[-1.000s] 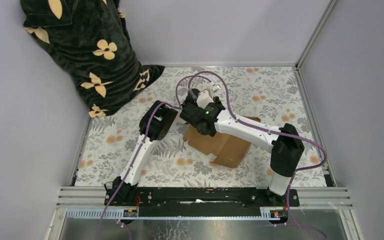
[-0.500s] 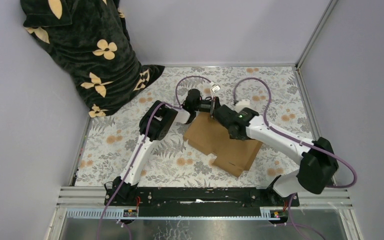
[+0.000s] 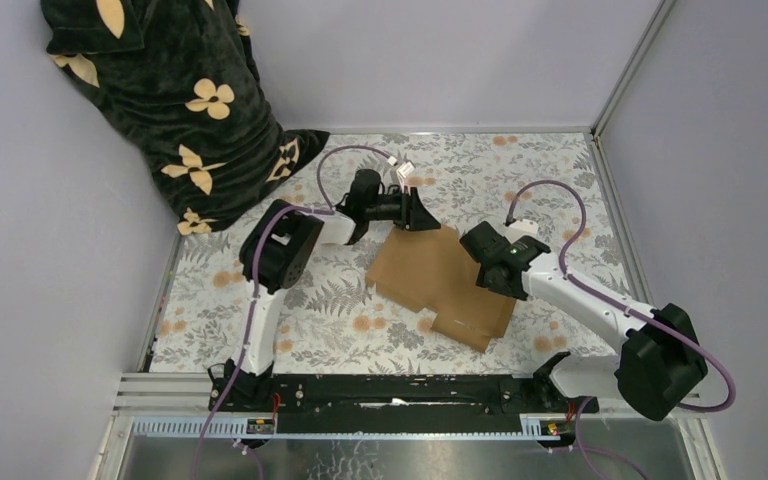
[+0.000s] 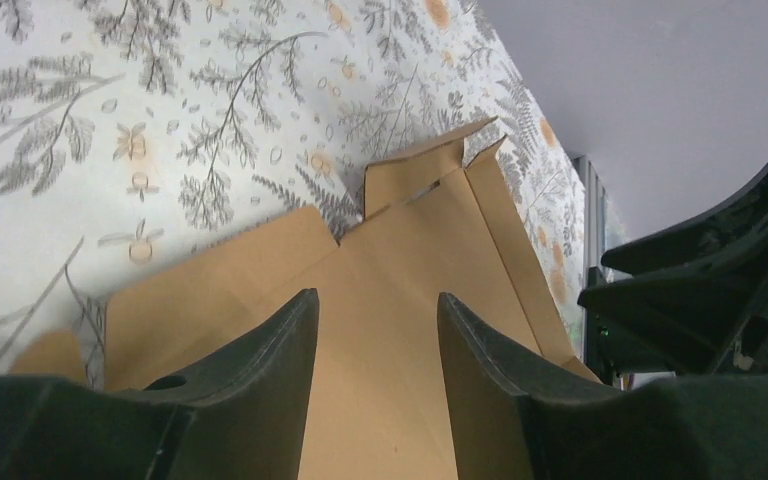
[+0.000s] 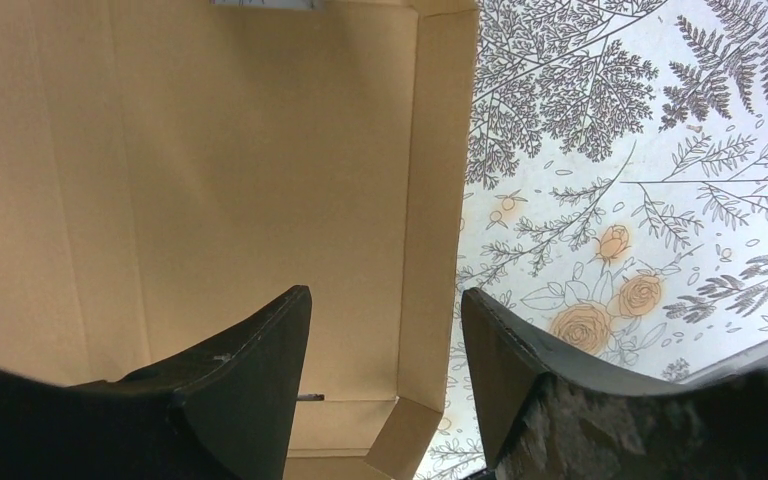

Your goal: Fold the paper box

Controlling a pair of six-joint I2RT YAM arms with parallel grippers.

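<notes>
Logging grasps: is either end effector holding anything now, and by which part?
Nothing held: left end effector and right end effector hang open over the paper box.

We see a printed cloth [image 3: 520, 170] of grey ferns and orange roses spread flat over the table, closed in by pale lilac walls [image 3: 440, 60]. In the far left corner a dark plush fabric [image 3: 175, 110] with cream flower shapes is heaped against the wall, its lower edge spilling onto the cloth. Aluminium framing [image 3: 630, 70] climbs the far right corner, and a bare metal sheet [image 3: 410, 455] lies along the near edge.
</notes>
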